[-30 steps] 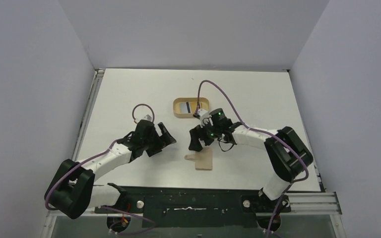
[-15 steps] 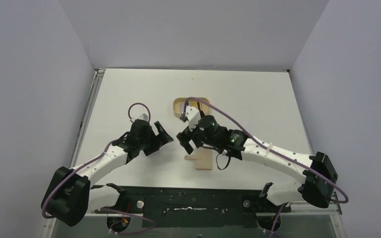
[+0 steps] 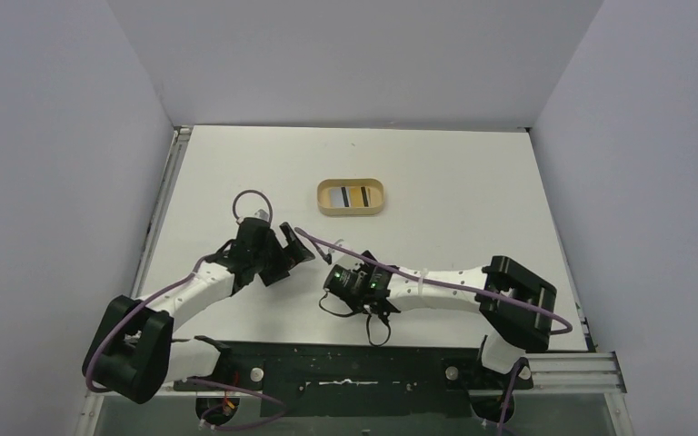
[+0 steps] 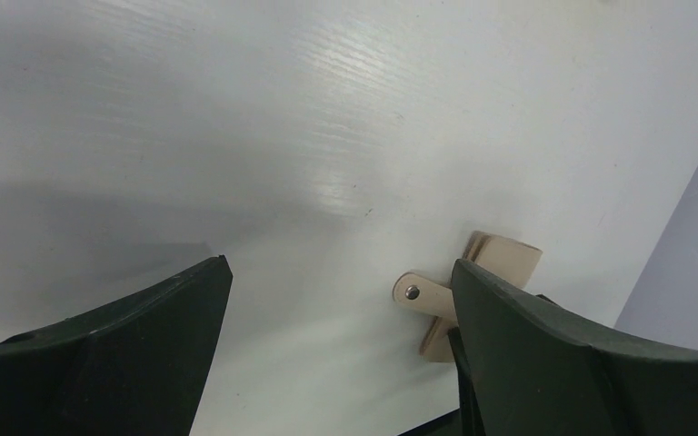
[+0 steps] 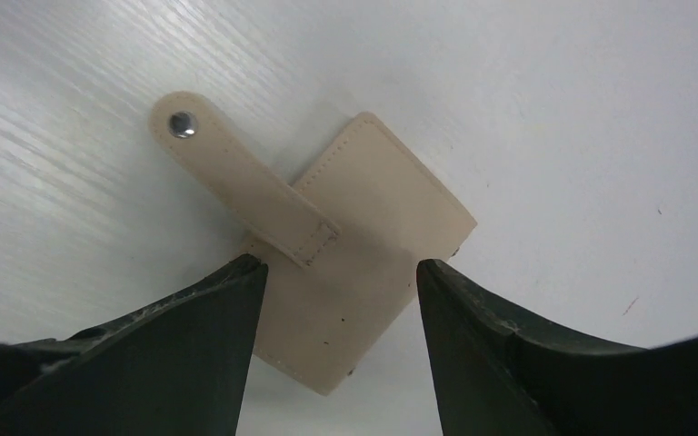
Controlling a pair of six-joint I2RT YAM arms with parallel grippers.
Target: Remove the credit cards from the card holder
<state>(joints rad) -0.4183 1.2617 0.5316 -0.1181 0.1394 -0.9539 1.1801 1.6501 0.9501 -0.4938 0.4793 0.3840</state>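
While the holder (image 5: 373,182) lies directly under our right gripper (image 5: 338,263), its half-open jaws straddle the holder's width, seemingly not yet gripping; our left gripper (image 4: 341,263) gapes empty near it.

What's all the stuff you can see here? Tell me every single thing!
table: one, white, under everything
walls: three, pale grey, around the table
tray: one, tan, oval, far middle of the table
cards: number unclear, pale, dark and yellow stripes, inside the tray
card holder: one, tan, flat on the table near the front, tab sticking out
snap: one, silver, at the tab's end
cables: two, purple, one along each arm
arms: two, white and black, reaching in from the near edge
left pincer: one, black, open, above bare table beside the card holder
right pincer: one, black, open, right over the card holder
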